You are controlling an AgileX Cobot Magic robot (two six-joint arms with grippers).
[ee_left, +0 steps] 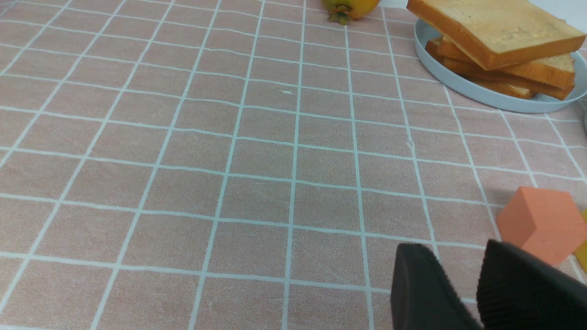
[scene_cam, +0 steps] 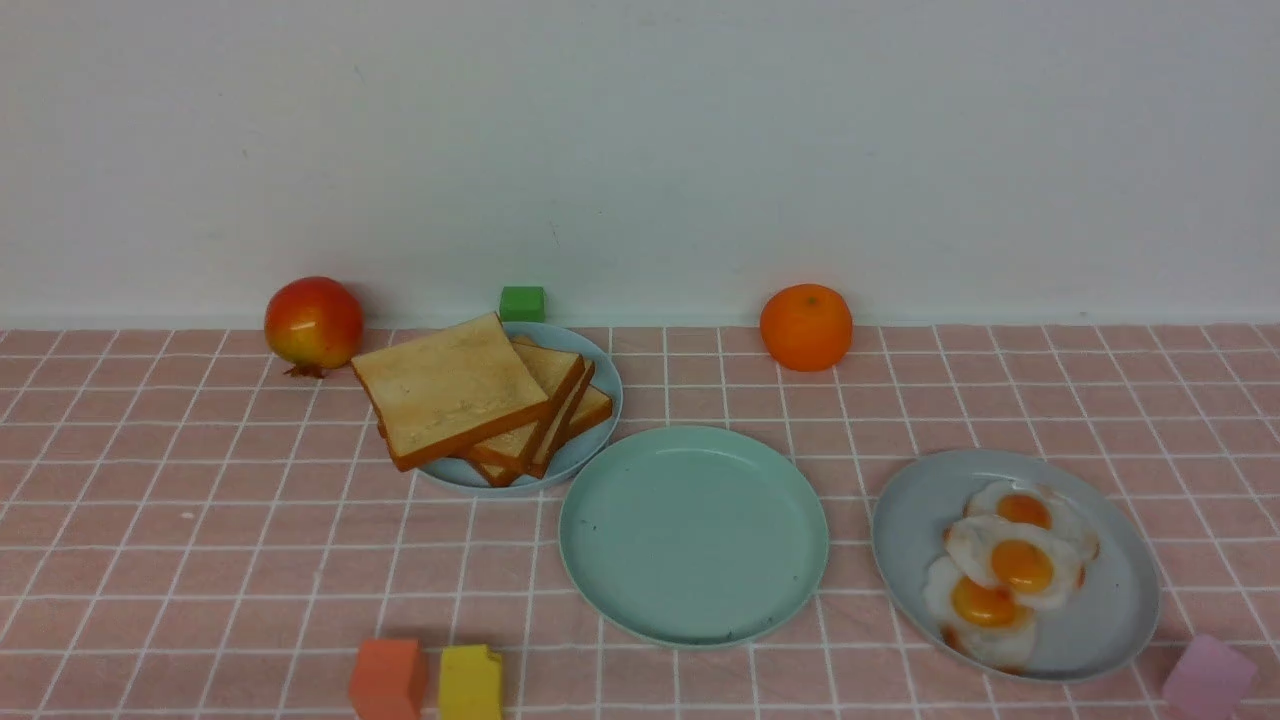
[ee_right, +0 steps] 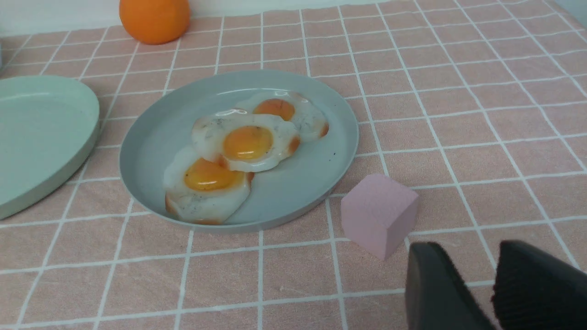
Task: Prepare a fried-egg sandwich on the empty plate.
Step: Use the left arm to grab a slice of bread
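You are at the opening step, as I read it. The plate (scene_cam: pixel 693 535) lies bare at lower centre of the front view, and no fried-egg sandwich exists yet. The toast slices (scene_cam: pixel 450 385) are stacked askew on the pale blue plate (scene_cam: pixel 600 425), just up and left of the mint one. Three eggs overlap on the grey-blue plate (scene_cam: pixel 1125 610) at lower right. The middle fried egg (scene_cam: pixel 1015 565) lies on top of its neighbours, so it looks like the one to take later.

Neither arm shows in the front view. In the left wrist view your left claw (ee_left: pixel 456 259) hangs over the counter (ee_left: pixel 229 160), jaws moderately parted with nothing between them. An orange block (ee_left: pixel 539 224) sits just beside it, and the toast is well apart at upper right of that frame. Your right claw (ee_right: pixel 467 259) is likewise half-parted and empty, with a pink block (ee_right: pixel 378 213) just beside it and the egg plate at centre frame.

The next move, I judge, is to bring the left claw to the top slice, which overhangs its plate's rim toward the left of the front view. Pinch it by that free edge and lay it flat on the mint plate, widening the jaws first if the slice's thickness needs it.
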